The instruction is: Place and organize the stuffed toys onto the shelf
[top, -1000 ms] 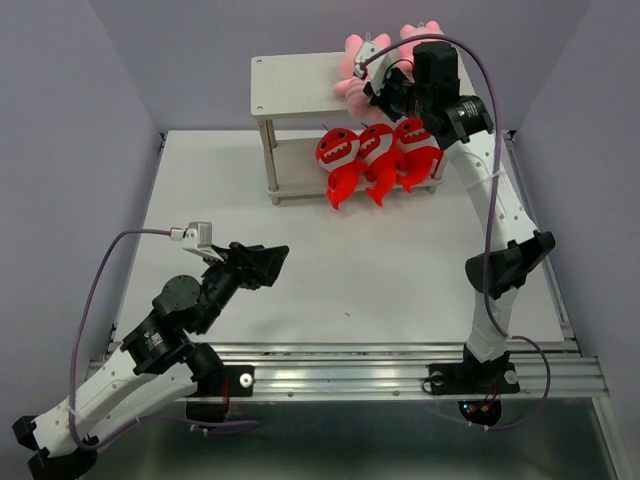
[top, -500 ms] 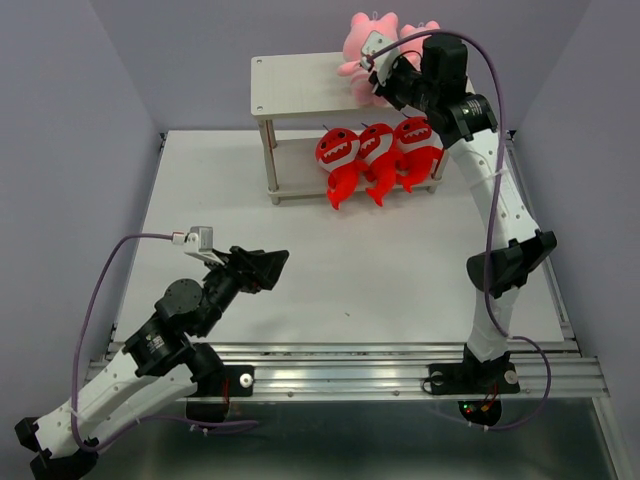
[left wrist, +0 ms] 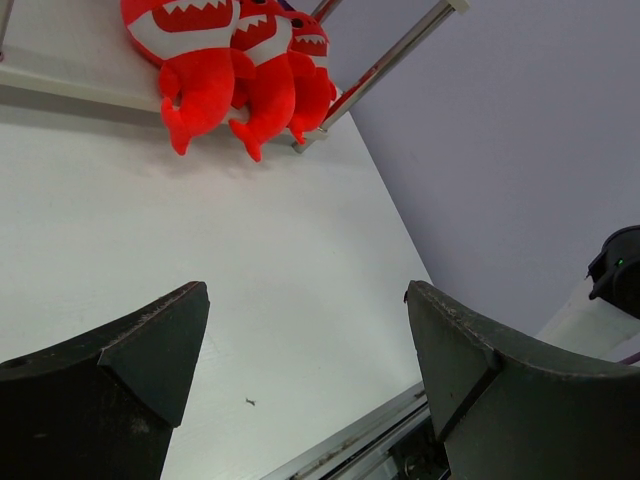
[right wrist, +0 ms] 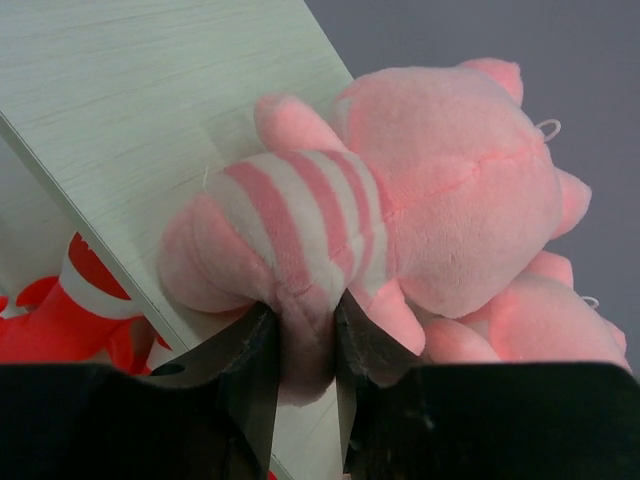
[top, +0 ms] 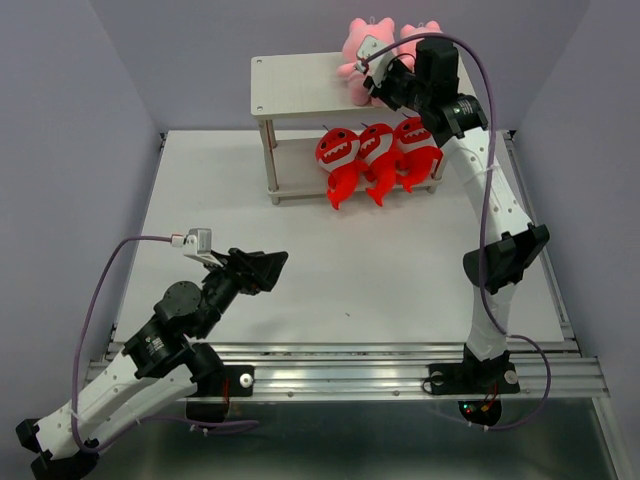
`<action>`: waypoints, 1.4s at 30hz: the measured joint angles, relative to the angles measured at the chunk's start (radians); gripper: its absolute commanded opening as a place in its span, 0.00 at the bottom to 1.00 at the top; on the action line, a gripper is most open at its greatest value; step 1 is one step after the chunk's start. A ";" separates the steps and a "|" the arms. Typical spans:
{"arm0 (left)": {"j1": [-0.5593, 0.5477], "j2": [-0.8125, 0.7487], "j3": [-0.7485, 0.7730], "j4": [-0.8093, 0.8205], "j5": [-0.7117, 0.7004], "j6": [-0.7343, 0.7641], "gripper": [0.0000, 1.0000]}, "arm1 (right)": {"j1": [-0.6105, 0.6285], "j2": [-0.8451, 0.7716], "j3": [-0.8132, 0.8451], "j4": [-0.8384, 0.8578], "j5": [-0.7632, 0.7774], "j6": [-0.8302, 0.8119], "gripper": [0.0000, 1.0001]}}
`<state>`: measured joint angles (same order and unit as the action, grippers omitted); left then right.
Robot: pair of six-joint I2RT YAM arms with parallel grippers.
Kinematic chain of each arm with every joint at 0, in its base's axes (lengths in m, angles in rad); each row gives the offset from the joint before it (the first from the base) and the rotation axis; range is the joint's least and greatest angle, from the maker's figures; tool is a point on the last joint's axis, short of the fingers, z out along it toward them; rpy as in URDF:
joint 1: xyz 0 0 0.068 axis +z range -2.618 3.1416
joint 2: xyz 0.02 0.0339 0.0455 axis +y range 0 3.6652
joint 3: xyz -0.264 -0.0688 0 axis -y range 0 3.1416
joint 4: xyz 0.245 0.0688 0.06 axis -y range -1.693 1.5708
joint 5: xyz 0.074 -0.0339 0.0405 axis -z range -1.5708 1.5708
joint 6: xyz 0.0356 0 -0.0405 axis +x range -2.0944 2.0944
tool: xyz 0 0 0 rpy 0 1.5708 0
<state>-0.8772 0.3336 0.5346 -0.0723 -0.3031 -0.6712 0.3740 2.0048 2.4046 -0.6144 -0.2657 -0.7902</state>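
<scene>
My right gripper (right wrist: 305,350) pinches the pink toy (right wrist: 440,190) set on the shelf (right wrist: 130,90) top; next I should release cleanly, left gripper (left wrist: 305,370) idling open.

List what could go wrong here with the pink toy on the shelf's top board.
1. The pink striped toy sits right at the edge of the top board, its lower end pinched in the right pincer; once released it may tip off.
2. It touches the second pink toy beside it; pulling the pincer back could drag both forward.
3. A fall would likely land on the red monsters below and upset their row.
</scene>
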 measured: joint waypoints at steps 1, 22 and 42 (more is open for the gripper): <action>0.000 0.000 -0.002 0.000 0.000 -0.001 0.91 | -0.001 0.000 -0.007 0.006 0.000 -0.002 0.32; 0.000 0.000 -0.005 0.006 0.017 -0.022 0.91 | -0.002 -0.068 -0.051 0.025 -0.006 0.009 0.71; 0.000 0.042 0.059 -0.050 0.006 0.052 0.97 | -0.003 -0.534 -0.449 0.039 -0.019 0.279 1.00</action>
<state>-0.8772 0.3752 0.5934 -0.1226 -0.2974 -0.6193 0.3706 1.4712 1.9553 -0.5755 -0.2844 -0.5114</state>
